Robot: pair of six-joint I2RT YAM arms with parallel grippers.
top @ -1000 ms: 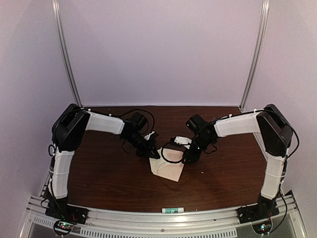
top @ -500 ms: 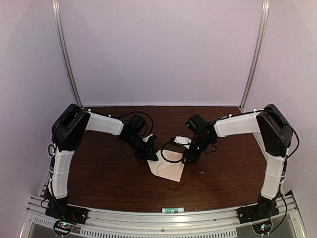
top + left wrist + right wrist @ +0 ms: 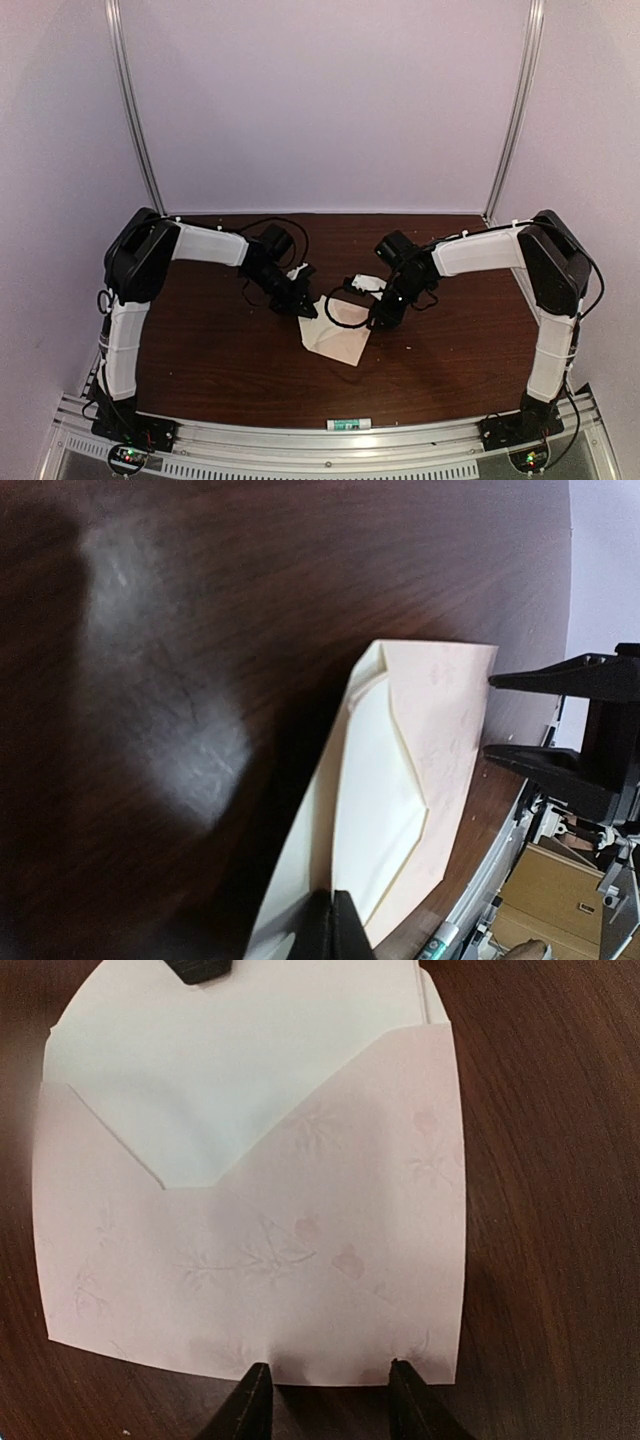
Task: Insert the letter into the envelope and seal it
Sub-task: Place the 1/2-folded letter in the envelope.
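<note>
The pink floral envelope [image 3: 338, 342] lies flat on the dark table, and it also shows in the right wrist view [image 3: 300, 1260] and the left wrist view [image 3: 450, 730]. The cream letter [image 3: 220, 1070] sits partly inside its V-shaped opening, with its top part sticking out [image 3: 385, 780]. My left gripper [image 3: 307, 309] is shut on the letter's far edge [image 3: 335, 935]; its tip shows in the right wrist view [image 3: 200, 970]. My right gripper [image 3: 374, 320] is open, its fingertips at the envelope's closed bottom edge [image 3: 330, 1402], holding nothing.
A glue stick [image 3: 348, 424] lies on the metal rail at the table's front edge, also in the left wrist view [image 3: 435, 950]. A cardboard box [image 3: 550, 900] sits beyond the rail. Purple walls and two poles enclose the table.
My left gripper has shifted slightly toward the back left with the paper edge in it. The right gripper and the envelope have barely moved.
</note>
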